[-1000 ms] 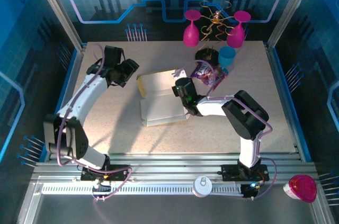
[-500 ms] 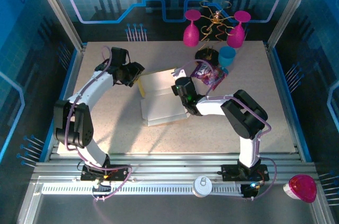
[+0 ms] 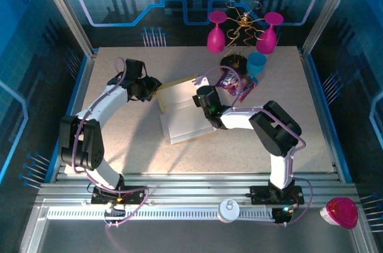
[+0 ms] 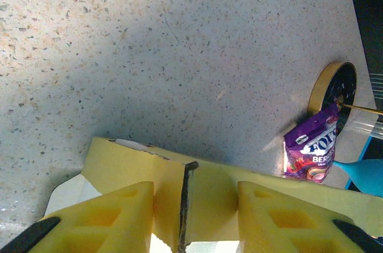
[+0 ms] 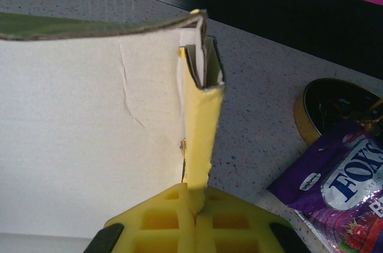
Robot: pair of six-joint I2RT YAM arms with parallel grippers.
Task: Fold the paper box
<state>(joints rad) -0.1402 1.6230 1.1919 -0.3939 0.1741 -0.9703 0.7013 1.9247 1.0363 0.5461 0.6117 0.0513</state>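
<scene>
On the table point(image 3: 239, 151), centre: paper box point(image 3: 182, 118), yellow, partly folded. My right gripper point(image 5: 194, 202) pinches its right wall; my left gripper point(image 4: 194, 196) straddles the left wall, jaws apart.

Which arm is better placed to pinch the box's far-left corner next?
Left: the left gripper straddles that corner of the paper box, jaws apart; the right gripper is shut on its right wall, holding it.
</scene>
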